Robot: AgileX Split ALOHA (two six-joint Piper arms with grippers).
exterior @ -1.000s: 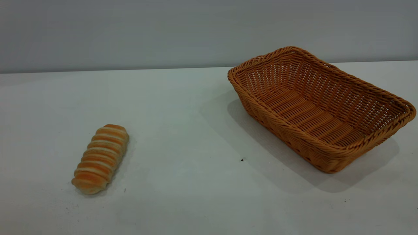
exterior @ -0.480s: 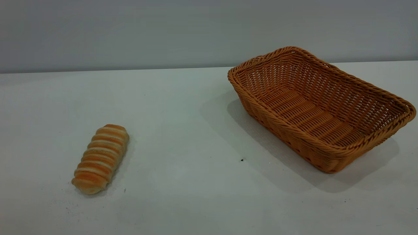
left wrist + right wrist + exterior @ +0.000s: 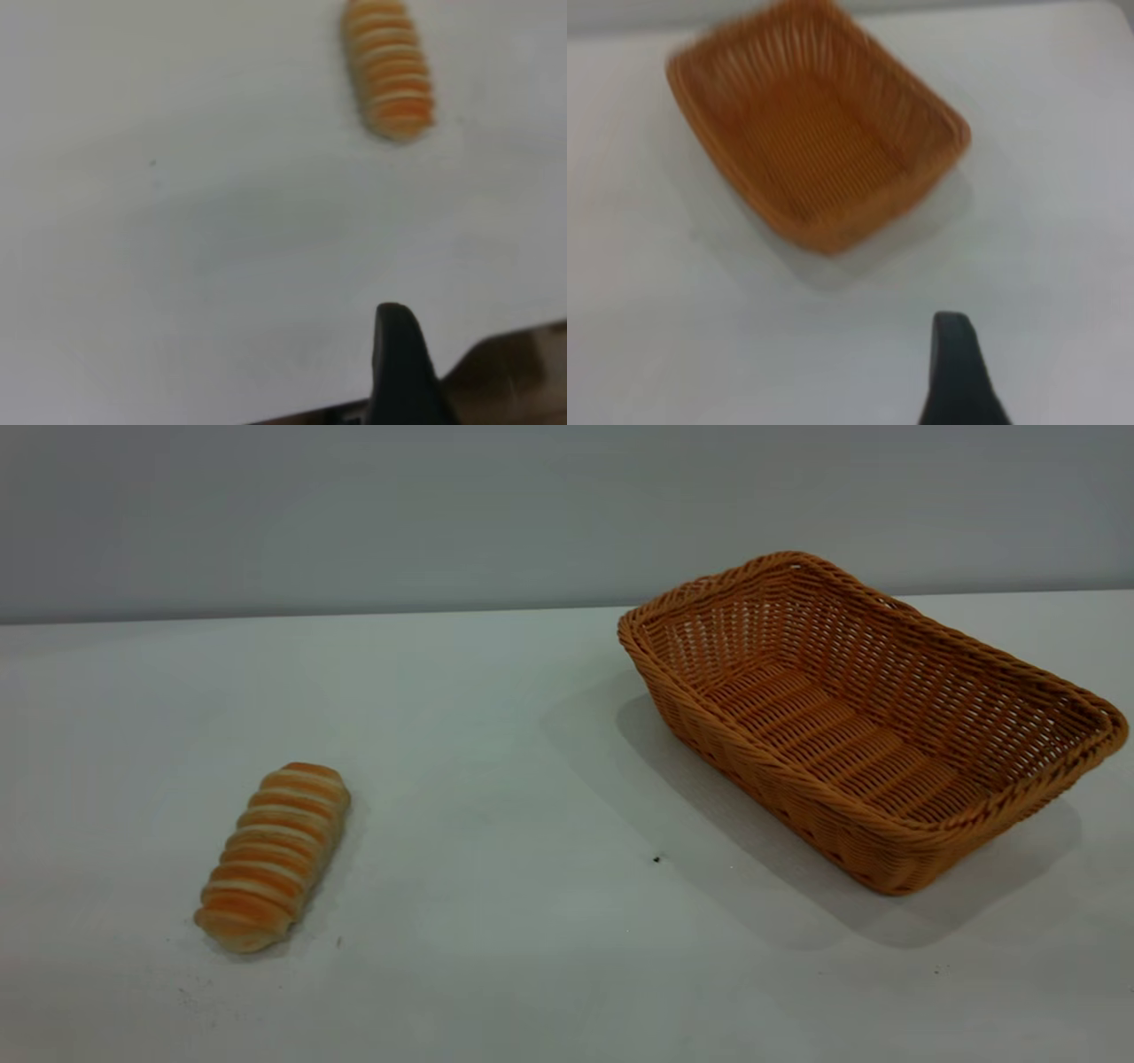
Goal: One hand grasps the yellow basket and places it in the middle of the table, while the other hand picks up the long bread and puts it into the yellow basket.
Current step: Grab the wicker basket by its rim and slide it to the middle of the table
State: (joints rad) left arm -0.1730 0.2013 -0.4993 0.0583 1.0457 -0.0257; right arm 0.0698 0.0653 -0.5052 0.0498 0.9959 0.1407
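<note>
The large rectangular orange-tan woven wicker basket [image 3: 873, 722] sits empty at the right side of the wide white desk [image 3: 532, 797], set askew to the desk's edges, while the small elongated bread roll with orange-brown and cream cross stripes [image 3: 273, 856] lies flat at the left side, well apart from it. Neither arm shows in the exterior view. In each wrist view only one black fingertip is visible, so how wide the left pincer [image 3: 399, 354] or the right pincer [image 3: 957, 363] stands cannot be told; neither holds anything, and both hang above bare desk short of their targets. Nothing of the task appears done yet, and the step in hand looks like the first approach. To do it well, the right pincer would best come down over the basket's braided rim on a long side, one finger inside and one outside the sloping wall, and close firmly, since the openwork weave may flex. The basket should be lifted or slid level toward the middle. The left pincer would do well to straddle the roll across its narrow width, near mid-length, and squeeze gently.
</note>
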